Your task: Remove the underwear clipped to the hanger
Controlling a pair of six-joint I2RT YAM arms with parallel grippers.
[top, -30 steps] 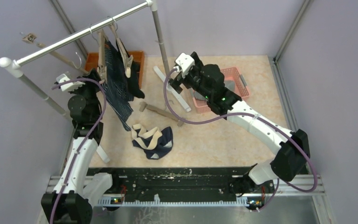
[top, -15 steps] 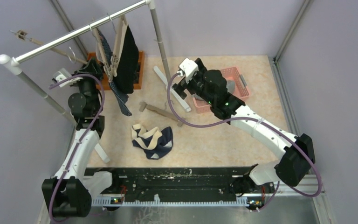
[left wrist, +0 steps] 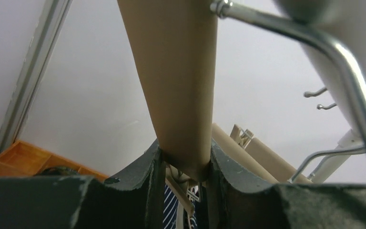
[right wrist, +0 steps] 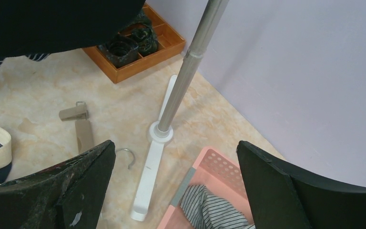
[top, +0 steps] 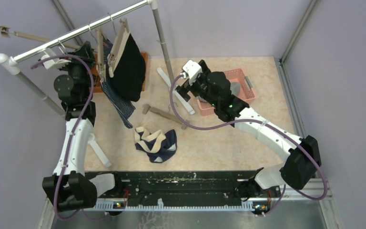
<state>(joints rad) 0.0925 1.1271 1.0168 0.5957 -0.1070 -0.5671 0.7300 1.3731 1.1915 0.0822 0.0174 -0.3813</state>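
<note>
My left gripper is raised beside the rack rail. In the left wrist view it is shut on the beige bar of a wooden hanger. Black underwear and navy-striped underwear hang clipped from the hangers. The striped cloth shows below the jaws. A navy pair with a beige waistband lies on the floor. My right gripper is open and empty above the floor by the rack's foot. The black cloth is at its upper left.
The rack rail and its post stand at the back. An orange tray holds rolled socks. A pink basket holds striped grey cloth. A loose wooden hanger lies on the floor.
My left gripper has risen up and back toward the rail with the hanger in it. The hanging underwear has swung, with the black piece now in front. The right arm shifted slightly right.
</note>
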